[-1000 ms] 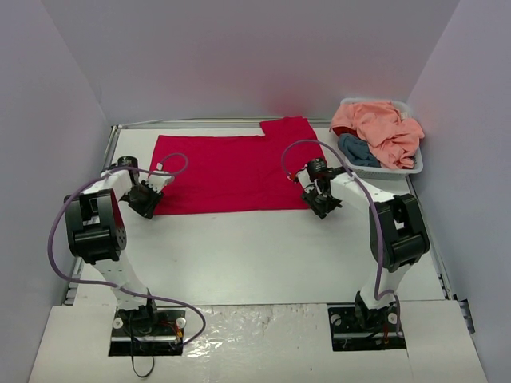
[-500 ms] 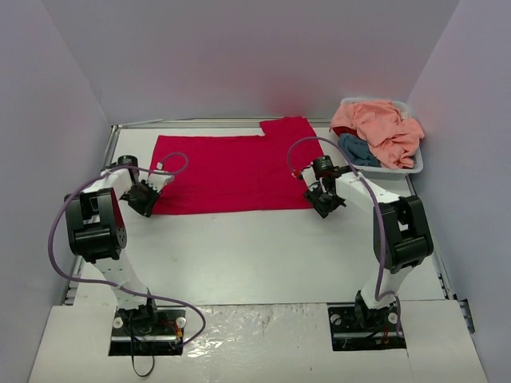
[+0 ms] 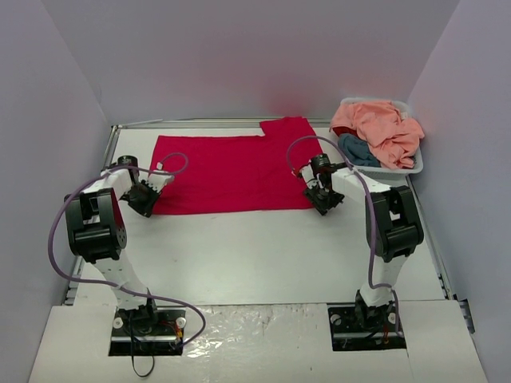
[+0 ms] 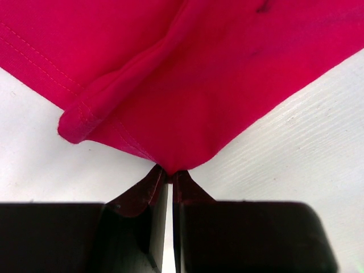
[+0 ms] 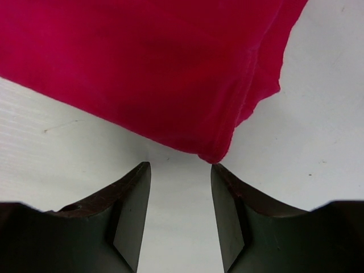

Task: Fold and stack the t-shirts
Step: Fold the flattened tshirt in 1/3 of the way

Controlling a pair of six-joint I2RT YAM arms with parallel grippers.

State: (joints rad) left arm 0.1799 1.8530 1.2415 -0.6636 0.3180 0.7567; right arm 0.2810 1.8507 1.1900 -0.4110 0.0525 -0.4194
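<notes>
A plain crimson-red cloth t-shirt (image 3: 231, 171) lies spread flat on the far part of the white desk (image 3: 263, 247). One sleeve sticks out toward the back wall. The left hand (image 3: 145, 199) is down at the near left corner of this t-shirt. In the left wrist view, the two dark fingers (image 4: 142, 199) of the left hand (image 4: 169, 175) are squeezed almost together. The pointy corner of the red cloth (image 4: 187, 85) is pinched between their tips, and a little rolled bit of hem lies just beside that corner. The right hand (image 3: 323, 199) is at the near right corner of the t-shirt. In the right wrist view its fingers (image 5: 133, 193) stand wide apart, with bare desk between them, and they hold nothing. The red corner (image 5: 142, 68) sits just in front of the gap, close to one fingertip; I cannot tell if it touches. A white plastic basket (image 3: 415, 166) stands at the far right corner of the desk. A peach-pink cloth t-shirt (image 3: 379, 124) is piled on top in it. A teal-blue cloth t-shirt (image 3: 357, 152) peeks out from under the pink one.
</notes>
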